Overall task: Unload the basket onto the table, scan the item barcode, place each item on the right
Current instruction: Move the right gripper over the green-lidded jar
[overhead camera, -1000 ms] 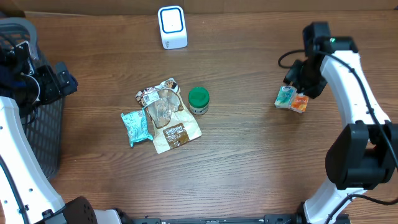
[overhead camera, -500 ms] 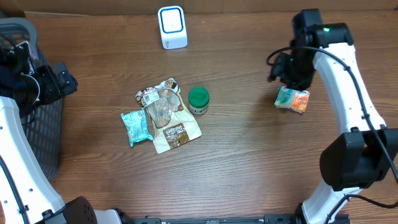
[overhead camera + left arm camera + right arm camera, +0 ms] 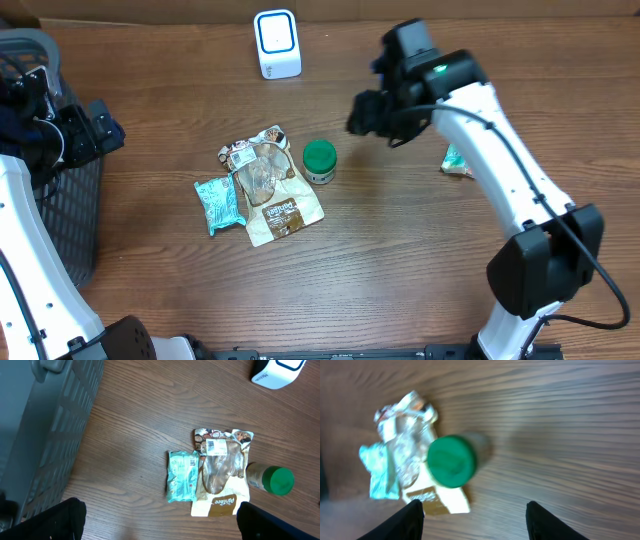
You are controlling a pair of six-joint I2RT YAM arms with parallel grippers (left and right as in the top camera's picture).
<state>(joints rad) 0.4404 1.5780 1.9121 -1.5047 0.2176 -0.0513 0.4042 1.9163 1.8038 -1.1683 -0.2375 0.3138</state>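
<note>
Several items lie mid-table: a green-lidded jar (image 3: 320, 161) (image 3: 452, 460) (image 3: 272, 480), a clear-and-brown snack packet (image 3: 268, 185) (image 3: 222, 467) and a teal packet (image 3: 218, 205) (image 3: 182, 476). A colourful packet (image 3: 455, 160) lies at the right, partly hidden behind my right arm. The white scanner (image 3: 277, 43) (image 3: 277, 371) stands at the back. My right gripper (image 3: 368, 113) (image 3: 475, 522) hovers open and empty just right of the jar. At the far left, beside the basket, my left gripper (image 3: 92, 130) (image 3: 160, 522) stands wide open and holds nothing.
A dark mesh basket (image 3: 60, 215) (image 3: 40, 425) stands at the table's left edge, under my left arm. The table's back edge runs just behind the scanner. Bare wood lies between the jar and the colourful packet.
My right gripper has left the colourful packet lying at the right and swung left to near the green-lidded jar, its jaws a little wider. The left arm has not moved.
</note>
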